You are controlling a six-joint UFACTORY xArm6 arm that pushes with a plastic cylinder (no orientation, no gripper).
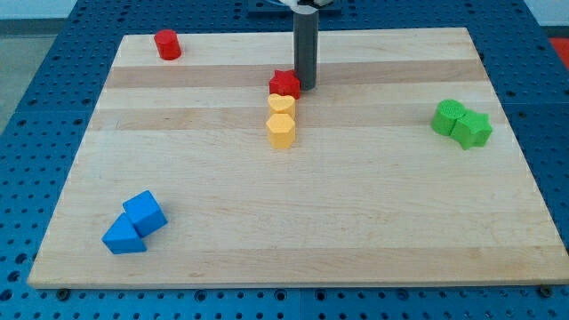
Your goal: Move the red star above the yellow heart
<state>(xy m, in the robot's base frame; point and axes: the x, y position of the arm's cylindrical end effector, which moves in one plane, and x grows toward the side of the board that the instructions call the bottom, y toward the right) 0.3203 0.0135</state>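
The red star (pixel 284 84) lies on the wooden board near the top centre, touching the top edge of the yellow heart (pixel 282 104). A yellow hexagon block (pixel 281 130) sits right below the heart, touching it. My tip (pixel 306 85) stands just to the right of the red star, against its right side. The dark rod rises from there to the view's top.
A red cylinder (pixel 167 44) stands at the top left. Two green blocks (pixel 460 123) sit together at the right. A blue cube (pixel 145 213) and a blue triangle block (pixel 123 237) sit at the bottom left. The board's edges (pixel 293 283) border a blue pegboard table.
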